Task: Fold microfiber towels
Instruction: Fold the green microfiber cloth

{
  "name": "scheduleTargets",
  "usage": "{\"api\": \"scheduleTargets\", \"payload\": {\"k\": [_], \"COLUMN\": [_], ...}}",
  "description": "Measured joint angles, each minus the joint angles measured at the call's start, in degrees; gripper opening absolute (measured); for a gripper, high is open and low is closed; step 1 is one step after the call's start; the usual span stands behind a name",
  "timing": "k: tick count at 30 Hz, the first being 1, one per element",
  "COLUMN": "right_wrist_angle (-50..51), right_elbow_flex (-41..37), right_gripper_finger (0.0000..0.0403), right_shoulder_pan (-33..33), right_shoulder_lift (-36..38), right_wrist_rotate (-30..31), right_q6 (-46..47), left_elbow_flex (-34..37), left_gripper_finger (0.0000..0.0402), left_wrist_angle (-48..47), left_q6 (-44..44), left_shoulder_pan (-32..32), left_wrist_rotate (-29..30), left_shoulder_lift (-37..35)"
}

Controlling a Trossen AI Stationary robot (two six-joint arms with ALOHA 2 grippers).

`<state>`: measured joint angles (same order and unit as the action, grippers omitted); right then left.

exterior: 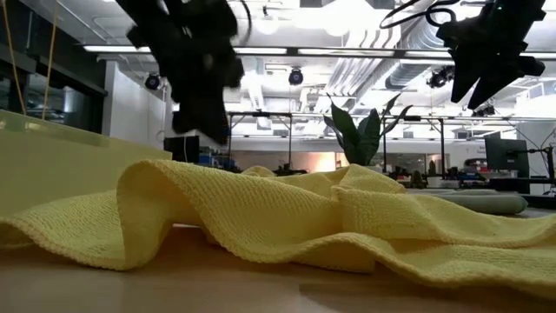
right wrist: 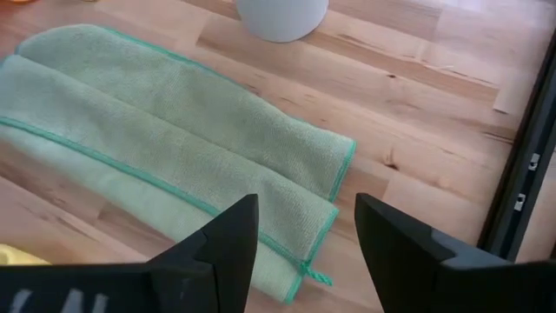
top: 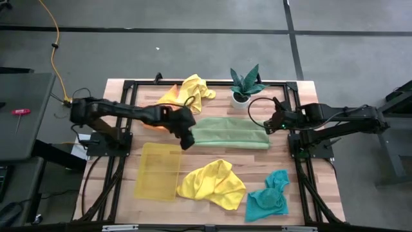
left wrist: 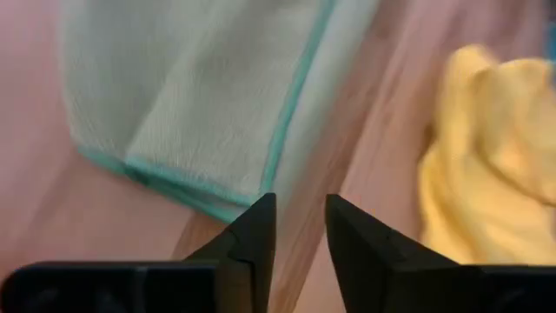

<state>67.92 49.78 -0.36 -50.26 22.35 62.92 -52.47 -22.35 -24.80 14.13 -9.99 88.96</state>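
Five soft towels: two yellow crumpled, one teal crumpled, one orange, one green towel [top: 230, 133] folded long between the left gripper [top: 187, 140], narrow and empty, and the right gripper [top: 271, 124], wide and empty.

Foreground: a crumpled yellow towel [exterior: 287, 217] lay across the wooden table [exterior: 174, 291], filling most of the width.
Left side: a yellow tray [exterior: 52, 161] stood behind the towel.
Middle distance: a potted plant [exterior: 360, 139] rose behind the folds.
Above: the left gripper [exterior: 208, 117] and the right gripper [exterior: 473, 87] hung clear of the cloth.
Far right: a green towel [exterior: 486, 202] lay flat.
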Motion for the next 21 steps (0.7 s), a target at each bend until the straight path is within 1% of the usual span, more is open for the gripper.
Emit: {"api": "scheduleTargets", "payload": {"k": [2,5,6,8,11,16,21], "right_wrist_angle": [0.00,0.00,0.00,0.00,-0.01,-0.02,-0.04], "right_elbow_flex": [0.00,0.00,0.00,0.00,0.00,0.00,0.00], "right_gripper_finger": [0.0186,0.0186,0.0186,0.0186,0.0186,0.0186,0.0186], "right_shoulder_pan": [0.00,0.00,0.00,0.00,0.00,0.02,0.01], "right_shoulder_lift": [0.00,0.00,0.00,-0.02,-0.02,-0.02,-0.02], "right_wrist_rotate": [0.02,0.02,0.02,0.02,0.09,1.45,1.51], "right_q6": [0.00,0.00,0.00,0.00,0.00,0.04,0.02], "left_elbow_flex": [0.02,0.04,0.04,0.02,0.02,0.02,0.02], "left_gripper_finger": [0.0064,0.0016,0.0008,0.0009,0.0003,0.0001,0.0000], "left_wrist_angle": [0.23,2.92,4.34,6.27,6.28,6.09,5.90], "left_q6": [-1.01,-1.54,-1.75,-3.00,-3.51,-1.97,0.80], "left_shoulder_pan": [-0.44,-1.69,-2.02,-2.46,-2.67,-2.39,-0.90], "left_wrist_rotate": [-1.23,-1.62,-1.76,-1.74,-1.10,2.55,2.94], "left_shoulder_lift": [2.98,5.89,6.46,7.50,8.24,8.53,8.55]}}
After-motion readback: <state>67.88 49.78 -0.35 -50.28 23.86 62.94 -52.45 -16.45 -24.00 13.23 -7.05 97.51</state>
